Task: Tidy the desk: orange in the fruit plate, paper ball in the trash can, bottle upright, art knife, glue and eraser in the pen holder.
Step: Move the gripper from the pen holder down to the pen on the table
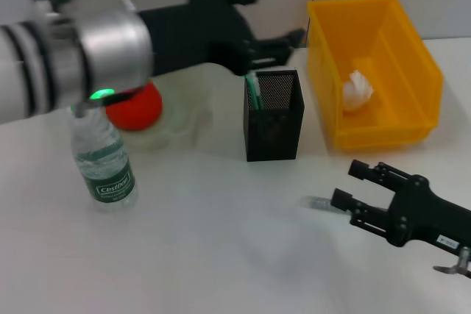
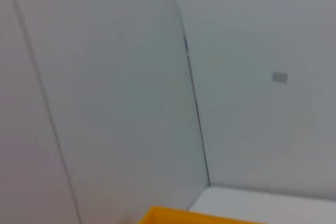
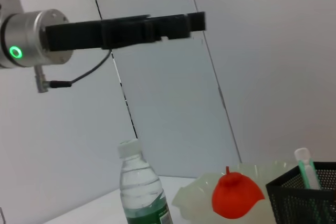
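A white table [image 1: 221,248] is spreading under the scene, its plain top catching soft, even light. Behind it a pale grey wall [image 2: 105,77] is rising, made of flat panels meeting at thin dark seams [image 2: 191,93] (one seam is running down to the table's far edge). A small grey plate [image 2: 280,77] is sitting on the wall panel.

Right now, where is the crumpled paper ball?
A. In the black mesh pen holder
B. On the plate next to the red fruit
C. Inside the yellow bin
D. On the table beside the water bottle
C: the head view shows the white paper ball lying on the floor of the yellow bin, well apart from the pen holder, the plate and the bottle.
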Available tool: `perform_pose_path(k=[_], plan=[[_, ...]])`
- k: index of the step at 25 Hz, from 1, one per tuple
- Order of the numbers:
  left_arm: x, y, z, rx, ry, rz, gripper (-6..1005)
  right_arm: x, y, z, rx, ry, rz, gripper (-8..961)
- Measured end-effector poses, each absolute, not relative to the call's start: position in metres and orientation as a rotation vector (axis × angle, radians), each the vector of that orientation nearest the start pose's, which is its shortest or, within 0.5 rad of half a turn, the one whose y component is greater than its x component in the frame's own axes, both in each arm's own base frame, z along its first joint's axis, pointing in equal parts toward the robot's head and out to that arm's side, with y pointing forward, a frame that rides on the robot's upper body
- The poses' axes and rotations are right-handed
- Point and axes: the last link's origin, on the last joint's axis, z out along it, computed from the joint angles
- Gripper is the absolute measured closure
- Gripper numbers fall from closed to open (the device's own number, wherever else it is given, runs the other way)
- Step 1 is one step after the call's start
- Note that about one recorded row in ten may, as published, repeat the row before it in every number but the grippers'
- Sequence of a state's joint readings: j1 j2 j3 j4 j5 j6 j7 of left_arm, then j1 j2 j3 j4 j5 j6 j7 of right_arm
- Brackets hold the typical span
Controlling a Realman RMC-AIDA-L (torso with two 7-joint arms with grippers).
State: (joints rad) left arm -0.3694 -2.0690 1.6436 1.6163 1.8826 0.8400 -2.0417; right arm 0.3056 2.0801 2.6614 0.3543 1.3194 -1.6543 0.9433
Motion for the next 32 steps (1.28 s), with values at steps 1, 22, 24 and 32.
perform_pose_path(k=[1,22,24,32], plan=[[-0.067,0.344,0.006,-2.521,-0.148,-0.643,197,0.32,0.249,-0.011,-2.352,0.631,1.022,262],[-0.189,0.297,0.054,-2.468,-0.207,-1.249,197,0.289,0.295,-0.032,-2.446,0.636,0.99,262],[-0.197,0.294,0.052,-2.458,-0.203,-1.241,197,0.288,0.297,-0.031,-2.448,0.641,0.985,262],[-0.225,0.289,0.04,-2.409,-0.234,-1.197,197,0.284,0.324,-0.033,-2.567,0.726,0.75,262]])
